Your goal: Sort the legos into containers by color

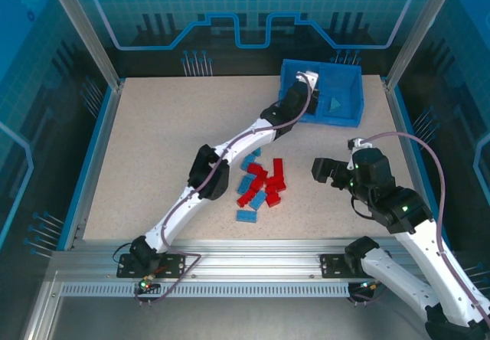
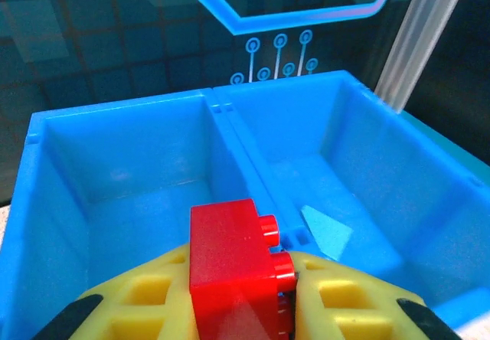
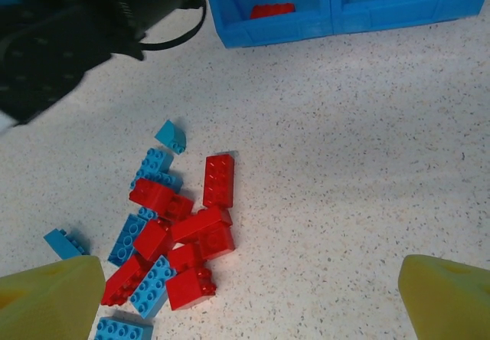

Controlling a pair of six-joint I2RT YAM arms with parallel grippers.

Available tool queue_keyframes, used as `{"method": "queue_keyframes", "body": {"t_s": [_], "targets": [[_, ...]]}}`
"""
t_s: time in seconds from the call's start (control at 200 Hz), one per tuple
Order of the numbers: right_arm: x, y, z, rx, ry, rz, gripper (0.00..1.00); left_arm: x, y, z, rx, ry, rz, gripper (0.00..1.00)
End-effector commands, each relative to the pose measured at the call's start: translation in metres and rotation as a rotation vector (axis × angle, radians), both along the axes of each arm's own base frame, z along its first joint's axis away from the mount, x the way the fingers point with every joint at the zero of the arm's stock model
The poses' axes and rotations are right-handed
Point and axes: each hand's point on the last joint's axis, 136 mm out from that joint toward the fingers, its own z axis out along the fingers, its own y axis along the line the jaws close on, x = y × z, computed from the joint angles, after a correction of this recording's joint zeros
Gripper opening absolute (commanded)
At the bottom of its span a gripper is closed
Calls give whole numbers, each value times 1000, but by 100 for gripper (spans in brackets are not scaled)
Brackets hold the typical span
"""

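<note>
Trouble, if it comes, starts with your left arm (image 1: 230, 145), the biggest thing over the table. It lies stretched diagonally from the near edge to the blue bin (image 1: 360, 99) at the far right, and its elbow hangs just left of the pile of legos (image 1: 260, 183). Pull it back carelessly and, I judge, the elbow or its cable could sweep bricks across the table. Your right arm (image 1: 390, 202) stands close on the pile's other side, so reaching in with both at once risks a clash.

Next, the bin. Seen from the left wrist, your left gripper (image 2: 241, 298) is at the bin's near side, clamped on a red brick (image 2: 230, 259) whose studs point right, toward the central divider (image 2: 245, 164). The brick hangs over the left compartment (image 2: 130, 194) but close beside that divider. Let go here and it may strike the ridge and tip into the right compartment (image 2: 367, 202), where a light-blue sloped piece (image 2: 325, 231) lies. Shifting left first looks safer. The brick could also cling to one yellow pad on release.

Your right gripper (image 3: 245, 302) is spread wide with nothing in it. It hovers above bare table to the right of the pile, where red and light-blue bricks lie jumbled and touching.

Around you, aluminium posts (image 1: 80, 26) carry clear panels printed with blue circuit graphics. The tabletop (image 1: 168, 118) is pale, speckled, matte and flat, with blue edging, and loose bricks will likely slide on it.
</note>
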Motion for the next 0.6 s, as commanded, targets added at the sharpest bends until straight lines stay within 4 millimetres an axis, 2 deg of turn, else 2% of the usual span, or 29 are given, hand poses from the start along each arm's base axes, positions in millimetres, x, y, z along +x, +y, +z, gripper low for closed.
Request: {"method": "queue_keyframes", "body": {"t_s": [0.0, 0.055, 0.16, 0.26, 0.49, 0.595], "targets": [[-9, 0, 7, 20, -5, 15, 100, 24, 18, 15, 23, -119, 70, 9], [-11, 0, 8, 27, -11, 16, 100, 28, 20, 6, 13, -108, 68, 11], [-12, -1, 10, 30, -18, 16, 100, 27, 17, -5, 28, -89, 41, 22], [-12, 0, 10, 29, -13, 17, 100, 19, 10, 0, 39, -88, 13, 36], [-13, 2, 9, 49, 3, 19, 100, -8, -5, 45, -18, -107, -50, 52], [-14, 2, 10, 56, 2, 16, 100, -24, -5, 71, -64, -109, -67, 52]]}}
